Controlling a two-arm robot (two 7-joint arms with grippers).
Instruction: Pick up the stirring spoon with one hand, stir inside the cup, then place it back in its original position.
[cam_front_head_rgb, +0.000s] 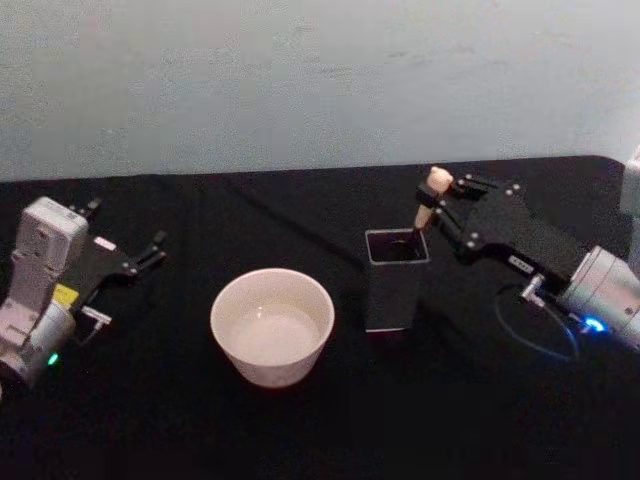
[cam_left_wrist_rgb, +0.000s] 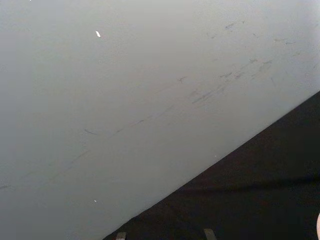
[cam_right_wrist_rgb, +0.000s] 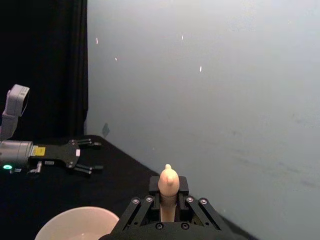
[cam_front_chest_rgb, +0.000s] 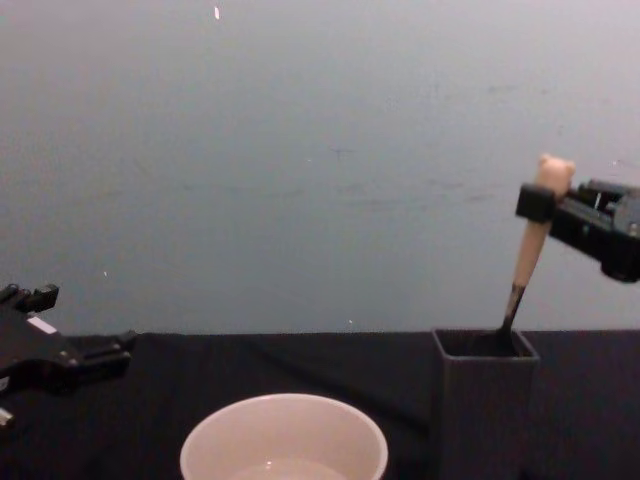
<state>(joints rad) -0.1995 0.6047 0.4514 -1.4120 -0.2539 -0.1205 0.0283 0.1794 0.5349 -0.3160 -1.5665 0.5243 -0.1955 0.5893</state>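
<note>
Cup (cam_front_head_rgb: 272, 325): stands lower centre of the head view on the black table (cam_front_head_rgb: 150, 420), mouth up, rim level. A strip of bare cloth separates it from the holder on its right.

Holder (cam_front_head_rgb: 397, 280): dark square holder, centre right of the head view, upright, open top.

Stirring spoon (cam_front_head_rgb: 430, 200): stands in the holder. Its long axis is near vertical. The bear head is at the top and the thin dark neck runs down into the holder; the bowl is hidden inside. In the chest view the handle leans toward the upper right of the frame.

Right gripper (cam_front_head_rgb: 447, 200): enters from the right edge, level with the upper handle. Its fingers are pressed together on the handle just under the bear head.

Left gripper (cam_front_head_rgb: 155, 250): rests at the left edge of the head view, well apart from the cup, fingers spread.

Far side: the table's rear edge meets the pale wall (cam_front_head_rgb: 300, 80) just behind the holder.
</note>
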